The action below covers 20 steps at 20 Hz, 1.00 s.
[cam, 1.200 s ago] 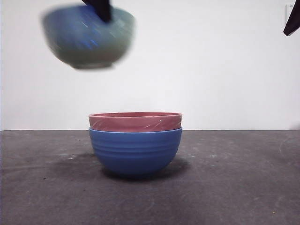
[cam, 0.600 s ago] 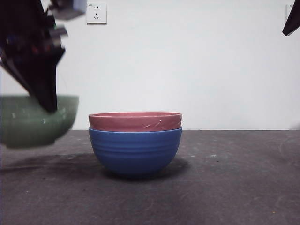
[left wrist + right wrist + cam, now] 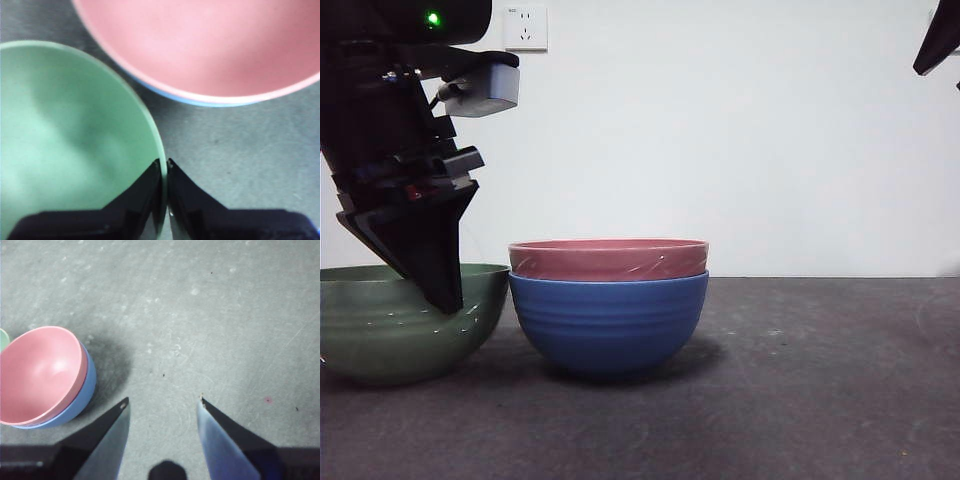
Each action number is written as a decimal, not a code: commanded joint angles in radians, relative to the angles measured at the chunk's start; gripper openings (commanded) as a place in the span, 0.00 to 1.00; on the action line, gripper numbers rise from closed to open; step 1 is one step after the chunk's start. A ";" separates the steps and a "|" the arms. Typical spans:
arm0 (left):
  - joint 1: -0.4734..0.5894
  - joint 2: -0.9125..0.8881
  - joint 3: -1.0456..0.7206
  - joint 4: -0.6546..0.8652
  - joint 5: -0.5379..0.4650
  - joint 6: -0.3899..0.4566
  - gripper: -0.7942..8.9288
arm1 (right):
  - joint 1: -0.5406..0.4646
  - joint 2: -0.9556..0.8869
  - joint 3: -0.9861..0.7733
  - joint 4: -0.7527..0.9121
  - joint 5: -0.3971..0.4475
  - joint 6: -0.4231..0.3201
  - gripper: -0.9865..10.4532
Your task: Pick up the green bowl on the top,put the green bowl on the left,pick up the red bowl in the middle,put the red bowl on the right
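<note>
The green bowl [image 3: 405,322] sits on the worktop [image 3: 800,380] just left of the blue bowl [image 3: 608,322], its rim pinched by the left claw [image 3: 165,165]. The red bowl [image 3: 608,259] is nested in the blue bowl. The right claw [image 3: 162,405] (jaws wide apart) hangs high to the right.

We're looking at a bare test bench, a lab setup by every sign: a scuffed, dusty grey tabletop [image 3: 800,400] runs to a plain white wall [image 3: 740,130] with two power sockets [image 3: 525,28], and a black robot arm [image 3: 400,150] shows a green status light [image 3: 434,18].
</note>
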 commanded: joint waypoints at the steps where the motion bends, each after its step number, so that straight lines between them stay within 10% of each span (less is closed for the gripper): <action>1: 0.001 0.013 -0.013 0.002 0.034 -0.008 0.20 | 0.003 0.002 0.002 0.005 -0.003 0.011 0.28; 4: 0.001 0.009 -0.007 -0.011 -0.002 -0.045 0.52 | 0.003 0.002 0.002 0.007 -0.035 0.007 0.28; 10: 0.001 -0.050 0.161 -0.196 0.008 -0.091 0.52 | 0.071 0.031 0.005 0.136 -0.245 -0.007 0.28; 20: 0.232 -0.511 0.232 -0.278 -0.078 -0.177 0.50 | 0.460 0.440 0.312 0.020 -0.191 -0.167 0.28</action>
